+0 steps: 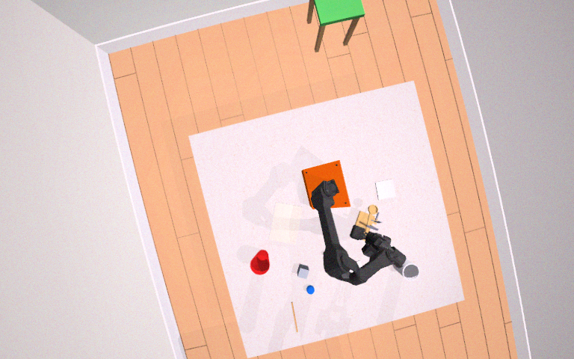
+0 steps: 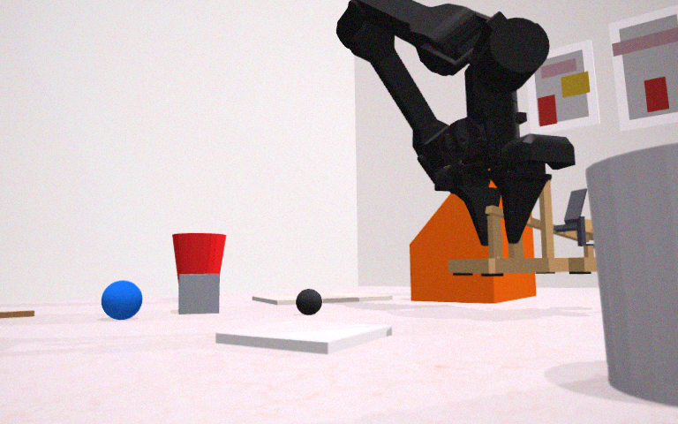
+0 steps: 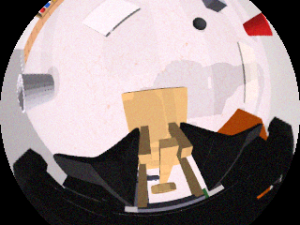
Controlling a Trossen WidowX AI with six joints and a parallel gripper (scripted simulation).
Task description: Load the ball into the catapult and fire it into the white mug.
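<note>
My gripper (image 1: 366,235) (image 2: 499,243) (image 3: 160,127) is shut on the wooden catapult (image 1: 362,219) (image 2: 524,265) (image 3: 157,110), with its fingers on either side of the rear posts. The catapult is raised a little, with its feet off the table. Its round cup (image 1: 372,209) is empty. The mug (image 1: 409,271) (image 2: 639,279) (image 3: 39,90) looks grey in this light and stands upright at the right. A blue ball (image 1: 310,289) (image 2: 121,299) and a black ball (image 2: 309,301) (image 3: 200,23) lie on the table. The arm hides the black ball in the top view.
A grey cube (image 1: 303,271) (image 2: 199,293) stands in front of the red cup (image 1: 259,263) (image 2: 199,252). The orange box (image 1: 326,172) (image 2: 449,254) (image 3: 241,123) is beneath the arm's base. A white slab (image 2: 299,336) (image 3: 110,16), a cream slab (image 1: 279,222) and a wooden stick (image 1: 294,317) lie flat.
</note>
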